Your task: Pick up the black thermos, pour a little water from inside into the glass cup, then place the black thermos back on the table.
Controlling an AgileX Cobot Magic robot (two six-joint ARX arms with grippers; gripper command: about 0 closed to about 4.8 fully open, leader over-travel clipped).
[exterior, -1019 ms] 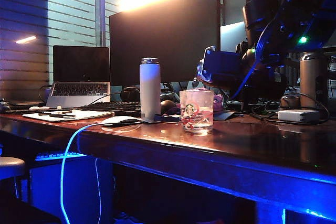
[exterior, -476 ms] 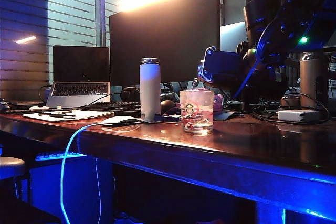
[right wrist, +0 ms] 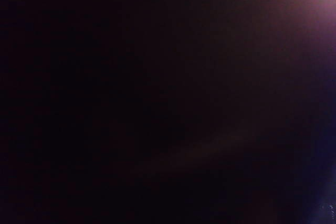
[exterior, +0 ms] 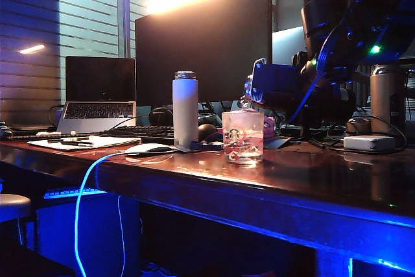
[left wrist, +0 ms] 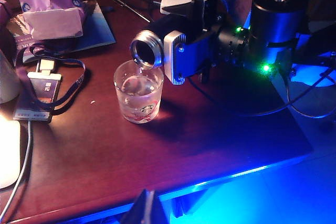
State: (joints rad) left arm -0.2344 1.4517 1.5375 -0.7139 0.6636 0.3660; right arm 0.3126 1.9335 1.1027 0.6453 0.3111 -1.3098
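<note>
— Moved since a second ago?
— No. Same. Right gripper [left wrist: 167, 56] clamped round tall black thermos [left wrist: 157, 39], tipped over short clear glass cup [left wrist: 138, 92] on dark reddish-brown wooden table [left wrist: 173, 145].
— Left gripper [left wrist: 148, 208]?
— Raised, jaws unclear. White bottle [exterior: 185, 108] beside cup.

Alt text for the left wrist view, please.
The right hand holds the black thermos tipped level, its open mouth over the glass cup on the dark wooden table. Water shows in the cup.

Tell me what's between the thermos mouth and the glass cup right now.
In the left wrist view, a thin stream of water runs from the tipped black thermos, held by the right gripper, into the glass cup.
</note>
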